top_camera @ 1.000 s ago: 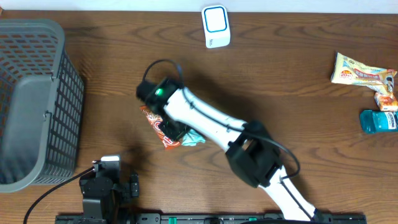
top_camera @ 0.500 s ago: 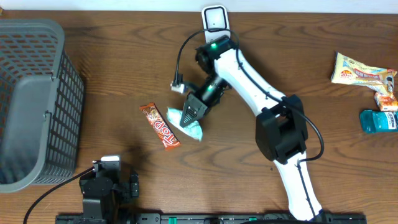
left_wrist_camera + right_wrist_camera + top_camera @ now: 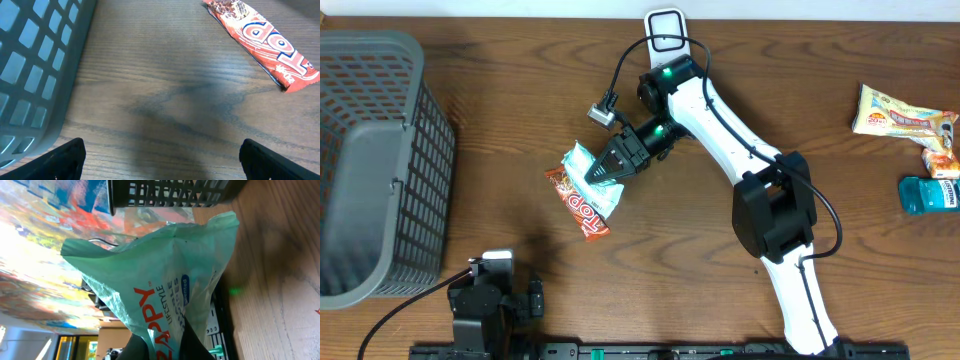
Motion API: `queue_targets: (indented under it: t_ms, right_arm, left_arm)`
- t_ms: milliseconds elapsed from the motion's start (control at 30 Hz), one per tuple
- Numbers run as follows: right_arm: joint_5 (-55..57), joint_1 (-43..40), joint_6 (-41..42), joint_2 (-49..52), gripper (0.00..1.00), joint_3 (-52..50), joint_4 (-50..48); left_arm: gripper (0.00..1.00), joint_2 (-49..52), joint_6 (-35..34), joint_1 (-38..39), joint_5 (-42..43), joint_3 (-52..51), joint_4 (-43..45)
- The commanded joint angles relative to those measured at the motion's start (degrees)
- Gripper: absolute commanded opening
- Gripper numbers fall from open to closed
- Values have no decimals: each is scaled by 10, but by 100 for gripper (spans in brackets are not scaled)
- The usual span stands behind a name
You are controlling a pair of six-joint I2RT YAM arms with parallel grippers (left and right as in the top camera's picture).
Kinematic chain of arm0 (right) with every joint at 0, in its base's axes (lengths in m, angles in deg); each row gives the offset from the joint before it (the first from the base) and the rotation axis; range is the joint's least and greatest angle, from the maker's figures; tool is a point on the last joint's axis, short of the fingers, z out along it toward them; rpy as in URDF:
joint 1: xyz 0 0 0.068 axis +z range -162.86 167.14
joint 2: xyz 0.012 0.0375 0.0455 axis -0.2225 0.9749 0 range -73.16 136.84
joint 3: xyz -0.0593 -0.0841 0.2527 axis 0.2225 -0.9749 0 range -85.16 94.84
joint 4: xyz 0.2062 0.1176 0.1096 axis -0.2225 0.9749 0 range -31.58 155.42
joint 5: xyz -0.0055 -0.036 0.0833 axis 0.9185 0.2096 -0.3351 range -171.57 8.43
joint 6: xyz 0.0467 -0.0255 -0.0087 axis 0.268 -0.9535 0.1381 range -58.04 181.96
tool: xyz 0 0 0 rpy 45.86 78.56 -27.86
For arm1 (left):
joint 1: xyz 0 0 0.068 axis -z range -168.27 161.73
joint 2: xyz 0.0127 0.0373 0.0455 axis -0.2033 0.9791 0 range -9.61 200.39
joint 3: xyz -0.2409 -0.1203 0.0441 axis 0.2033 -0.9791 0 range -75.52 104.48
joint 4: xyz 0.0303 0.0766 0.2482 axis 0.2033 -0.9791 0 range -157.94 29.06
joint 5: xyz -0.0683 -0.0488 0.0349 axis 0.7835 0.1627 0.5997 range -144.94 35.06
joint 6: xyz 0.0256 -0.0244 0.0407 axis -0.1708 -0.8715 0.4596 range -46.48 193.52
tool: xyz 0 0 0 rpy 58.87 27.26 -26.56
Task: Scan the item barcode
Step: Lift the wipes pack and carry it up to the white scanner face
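Nearest the robot, at 6 to 7 o'clock: left jaws spread and empty; right jaws farther out, clamped on the wipes packet.
The left jaws stand wide over bare table (image 3: 165,105), with the grey basket (image 3: 428,170) at 9 o'clock. Just beyond lies a red candy bar (image 3: 584,212). Over its far end the right jaws pinch the mint-green wipes packet (image 3: 579,164), held above the wood left of centre. Farthest, at 12 o'clock, sits the white-and-blue scanner (image 3: 665,24); snack packets (image 3: 905,118) lie at 3 o'clock.
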State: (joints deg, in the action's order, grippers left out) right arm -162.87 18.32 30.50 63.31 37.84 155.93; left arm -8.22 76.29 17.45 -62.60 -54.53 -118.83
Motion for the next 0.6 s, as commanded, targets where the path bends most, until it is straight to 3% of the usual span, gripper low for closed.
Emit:
queue_targets:
  t_ms: [0,200,300,433,567]
  right_arm:
    - [-33,-2,-3,-5,1,2,0]
    - [18,-16,-28,-5,1,2,-13]
    - [226,-19,-64,-5,1,2,-67]
    - [424,-19,48,-4,1,2,-130]
    - [592,-21,100,-4,1,3,-257]
  left_arm:
    - [98,-1,-3,-3,-3,0,-10]
    - [98,-1,-3,-3,-3,0,-10]
    - [98,-1,-3,-3,-3,0,-10]
    - [98,-1,-3,-3,-3,0,-10]
    - [98,-1,-3,-3,-3,0,-10]
